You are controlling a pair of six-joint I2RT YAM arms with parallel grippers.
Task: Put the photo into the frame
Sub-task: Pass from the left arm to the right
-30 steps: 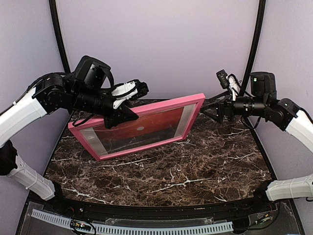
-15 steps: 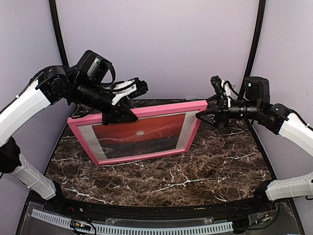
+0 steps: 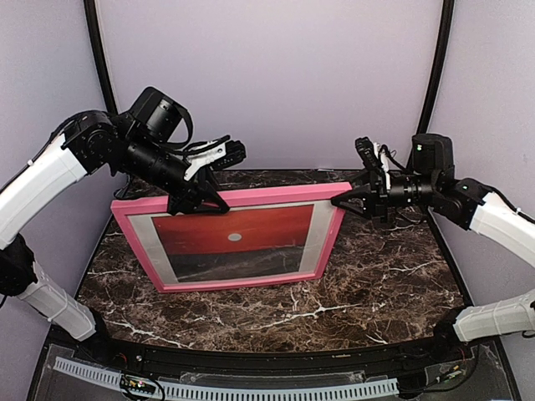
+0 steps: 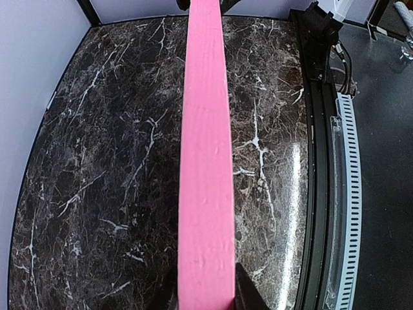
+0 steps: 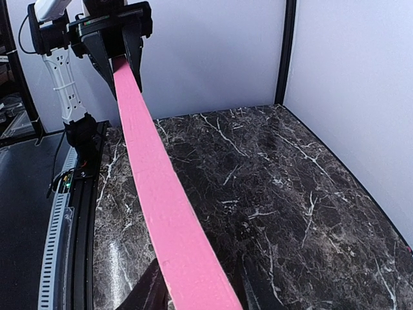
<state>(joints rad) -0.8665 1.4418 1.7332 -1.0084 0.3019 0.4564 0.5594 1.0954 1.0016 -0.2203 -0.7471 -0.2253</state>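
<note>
Pink-red wooden picture frame (image 3: 242, 281) held upright over dark marble worktop (image 3: 292, 326), with the sunset photo (image 3: 238, 230) inside. Left tool (image 3: 199, 199) clenched on top rail. Right tool (image 3: 338, 200) straddles corner, closed on the rail. Risk: a one-sided hold twists the frame and the photo slips out.

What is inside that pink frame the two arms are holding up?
A sunset photo fills the frame: red-orange sky, small white sun, dark sea, white border. Whatever sits behind the photo is covered, so no backing can be seen.
</note>
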